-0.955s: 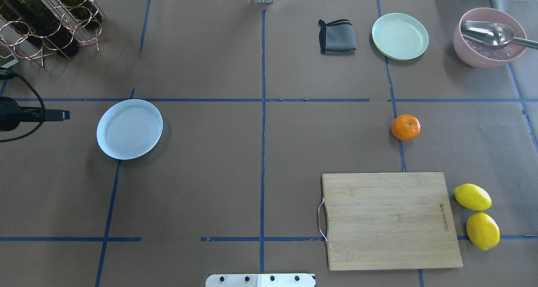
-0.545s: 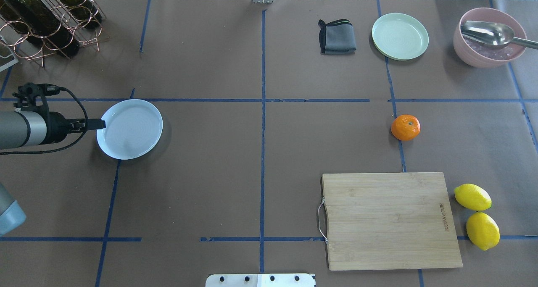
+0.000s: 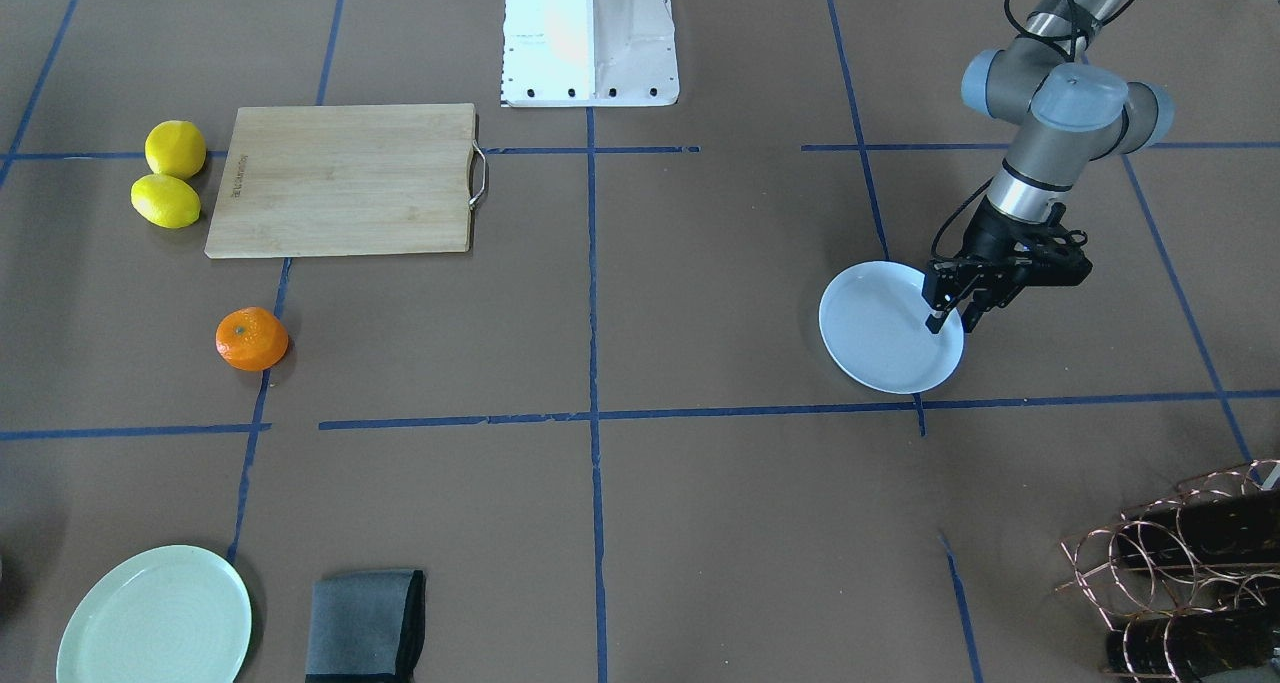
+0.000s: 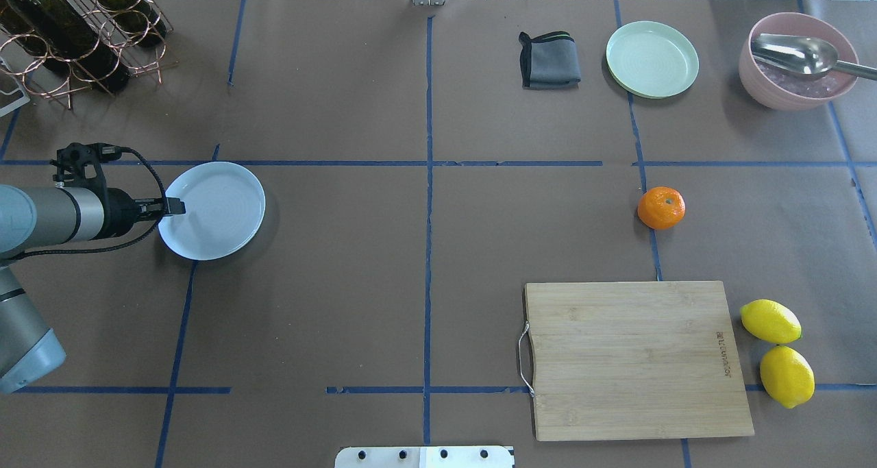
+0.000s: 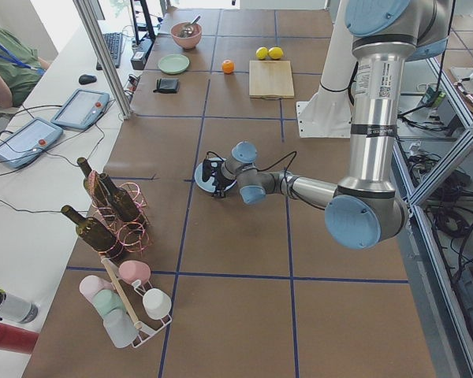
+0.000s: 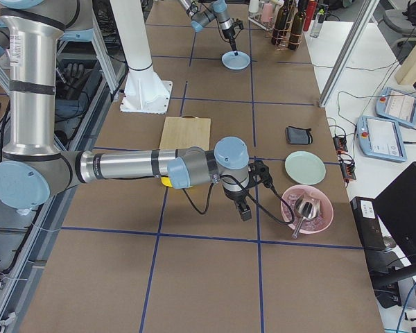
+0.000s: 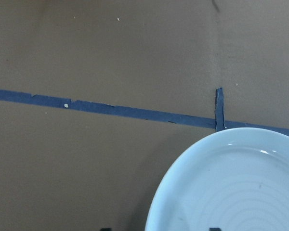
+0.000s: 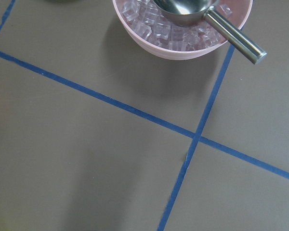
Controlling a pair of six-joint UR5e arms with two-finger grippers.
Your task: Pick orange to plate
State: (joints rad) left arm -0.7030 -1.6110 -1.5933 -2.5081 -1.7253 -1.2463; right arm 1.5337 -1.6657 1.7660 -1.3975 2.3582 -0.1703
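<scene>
The orange [image 4: 661,207] lies on the table's right half, just beyond the cutting board, with nothing touching it. The pale bluish-white plate [image 4: 218,211] rests empty on the left half. My left gripper [image 4: 176,207] is open at the plate's left rim, one finger over the plate [image 3: 880,335] and one outside it. In the left wrist view the plate [image 7: 241,187] fills the lower right. My right gripper [image 6: 244,212] shows only in the right side view, high over the table beside the pink bowl; whether it is open or shut I cannot tell.
A bamboo cutting board [image 4: 637,358] lies at the near right with two lemons [image 4: 771,321] beside it. At the far right stand a folded grey cloth [image 4: 549,60], a pale green plate [image 4: 652,59] and a pink bowl [image 4: 798,91] with a metal scoop. A bottle rack [image 4: 75,29] fills the far left corner.
My left arm has come in from the left edge; its gripper went from short of the plate to over the plate's left rim. The orange and plate have not moved.
</scene>
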